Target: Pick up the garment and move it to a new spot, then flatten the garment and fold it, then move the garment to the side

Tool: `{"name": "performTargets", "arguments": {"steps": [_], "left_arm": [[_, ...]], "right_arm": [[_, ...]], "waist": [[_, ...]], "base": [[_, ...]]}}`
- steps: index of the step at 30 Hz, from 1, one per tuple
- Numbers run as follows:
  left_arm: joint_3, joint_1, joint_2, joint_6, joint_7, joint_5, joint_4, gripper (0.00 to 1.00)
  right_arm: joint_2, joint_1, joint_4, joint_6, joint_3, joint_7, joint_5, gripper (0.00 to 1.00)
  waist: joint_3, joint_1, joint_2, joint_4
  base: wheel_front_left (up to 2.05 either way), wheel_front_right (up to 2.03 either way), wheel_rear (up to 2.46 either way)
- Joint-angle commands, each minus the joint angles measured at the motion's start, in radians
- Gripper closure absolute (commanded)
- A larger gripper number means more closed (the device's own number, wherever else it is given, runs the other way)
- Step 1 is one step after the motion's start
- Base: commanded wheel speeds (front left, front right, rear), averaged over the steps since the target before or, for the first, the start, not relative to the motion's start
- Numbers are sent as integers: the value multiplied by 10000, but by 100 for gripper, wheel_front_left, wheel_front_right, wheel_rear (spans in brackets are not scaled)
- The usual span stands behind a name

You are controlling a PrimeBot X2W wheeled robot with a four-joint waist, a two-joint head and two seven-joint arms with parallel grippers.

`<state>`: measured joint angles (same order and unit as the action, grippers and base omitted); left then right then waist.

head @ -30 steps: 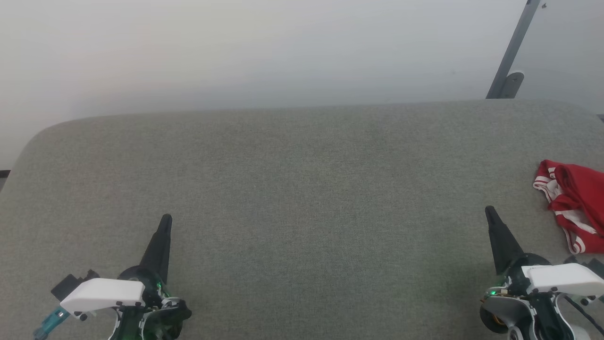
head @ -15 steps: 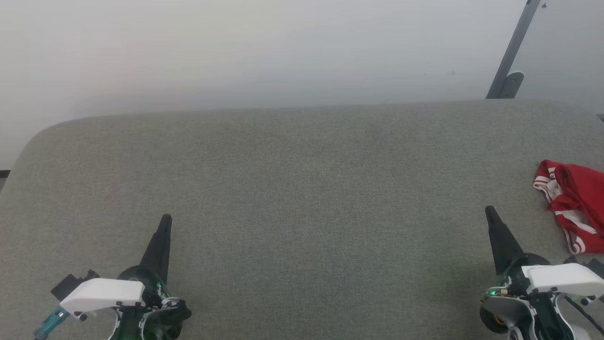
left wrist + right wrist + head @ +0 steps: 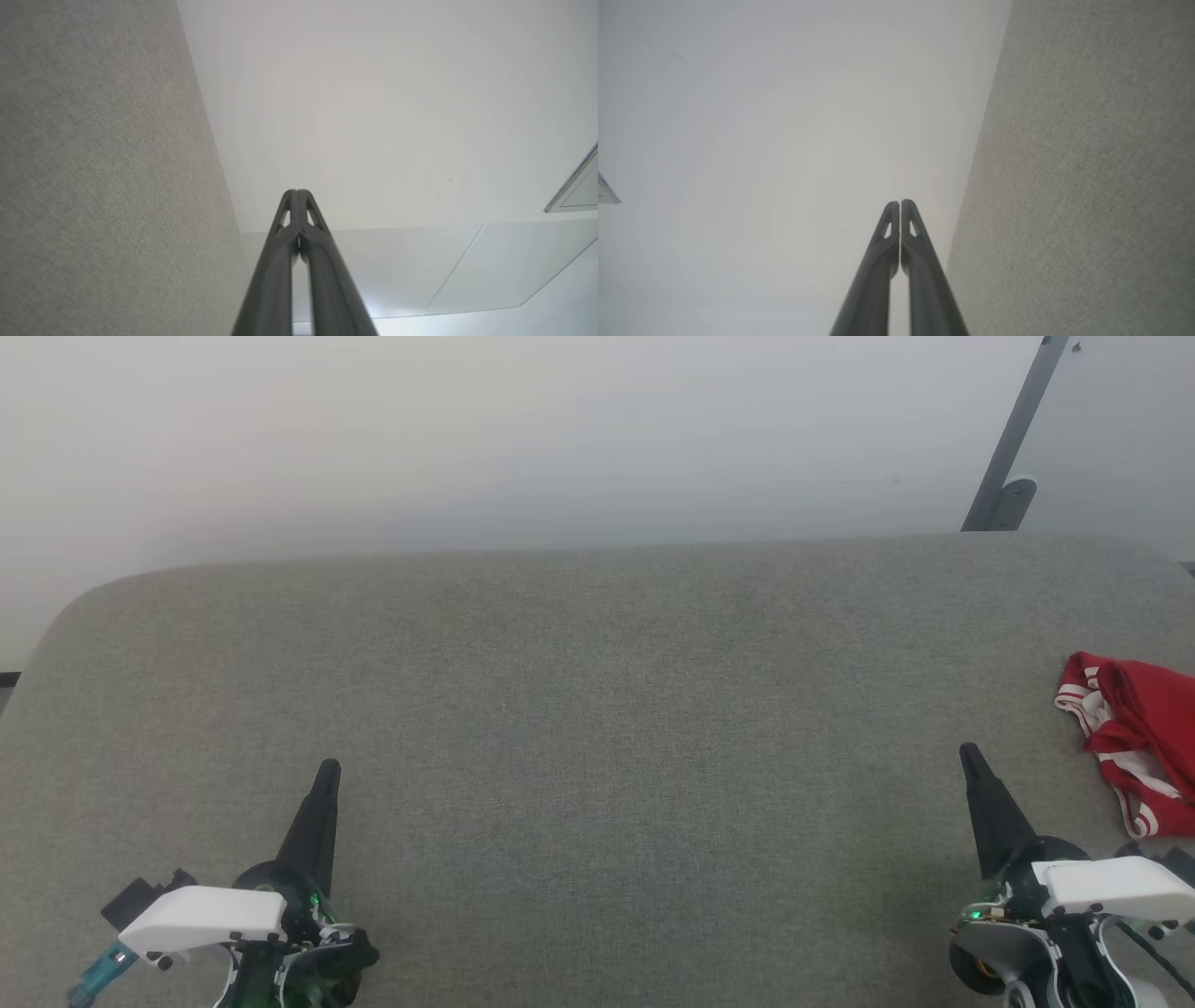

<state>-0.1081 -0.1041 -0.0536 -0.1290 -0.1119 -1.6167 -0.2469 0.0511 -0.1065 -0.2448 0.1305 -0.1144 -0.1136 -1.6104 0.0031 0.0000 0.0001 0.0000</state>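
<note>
The red garment (image 3: 1141,733) with white red-striped trim lies bunched at the far right edge of the grey fabric surface (image 3: 597,709), partly cut off by the head view's border. My right gripper (image 3: 969,754) rests at the lower right, to the left of the garment and apart from it, its fingers pressed together with nothing between them. At the lower left my left gripper (image 3: 329,771) is likewise shut and empty. Each wrist view shows that arm's own fingertips touching: the left gripper (image 3: 296,192) and the right gripper (image 3: 900,202).
The grey surface has a rounded far edge, with a pale wall (image 3: 523,439) behind it. A grey metal bar (image 3: 1013,439) leans at the back right. In both wrist views the grey surface runs beside the fingers.
</note>
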Motion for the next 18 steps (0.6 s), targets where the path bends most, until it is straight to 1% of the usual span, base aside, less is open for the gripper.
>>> {"name": "performTargets", "arguments": {"steps": [1,18], "left_arm": [[-48,-111,17,-32,-25,22,6,100],[-56,-112,24,-32,-34,35,7,100]], "right_arm": [[-35,-57,-22,4,-3,-29,-43,100],[-35,-57,-22,4,-3,-28,-44,100]], "waist": [[0,0,-1,0],[0,0,-1,0]], "base": [[0,0,0],[0,0,0]]}}
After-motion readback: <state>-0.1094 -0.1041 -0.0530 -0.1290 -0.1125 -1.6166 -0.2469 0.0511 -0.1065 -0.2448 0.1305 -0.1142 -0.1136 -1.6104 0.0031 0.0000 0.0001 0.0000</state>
